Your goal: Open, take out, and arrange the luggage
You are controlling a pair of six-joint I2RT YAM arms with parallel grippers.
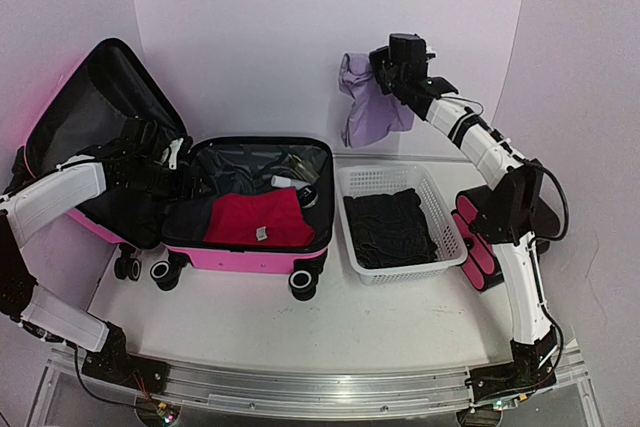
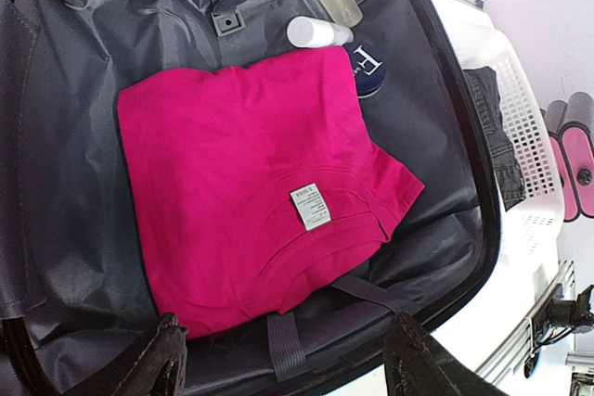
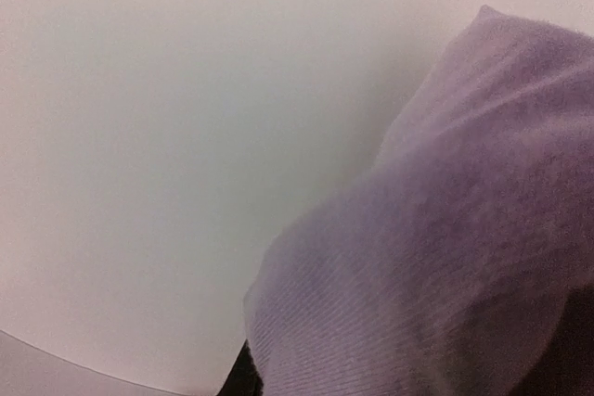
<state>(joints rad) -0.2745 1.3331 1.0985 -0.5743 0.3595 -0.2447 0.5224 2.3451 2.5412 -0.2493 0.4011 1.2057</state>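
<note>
The pink suitcase (image 1: pixel 240 255) lies open on the table, its lid (image 1: pixel 95 97) propped up at the left. Inside lie a folded magenta shirt (image 1: pixel 255 219), also in the left wrist view (image 2: pixel 251 183), two small bottles (image 2: pixel 320 30) and a dark round tin (image 2: pixel 367 70). My left gripper (image 1: pixel 170 169) hovers open over the case's left side, with dark fingertips (image 2: pixel 148 364) apart above the near rim. My right gripper (image 1: pixel 378 72) is raised high at the back, shut on a lilac garment (image 1: pixel 370 107) that hangs from it and covers the lower right of the right wrist view (image 3: pixel 436 266).
A white mesh basket (image 1: pixel 440 257) stands right of the suitcase with a folded black garment (image 1: pixel 390 227) in it. Black cases with pink ends (image 1: pixel 475 247) stand right of the basket by the right arm. White walls enclose the table's back and sides.
</note>
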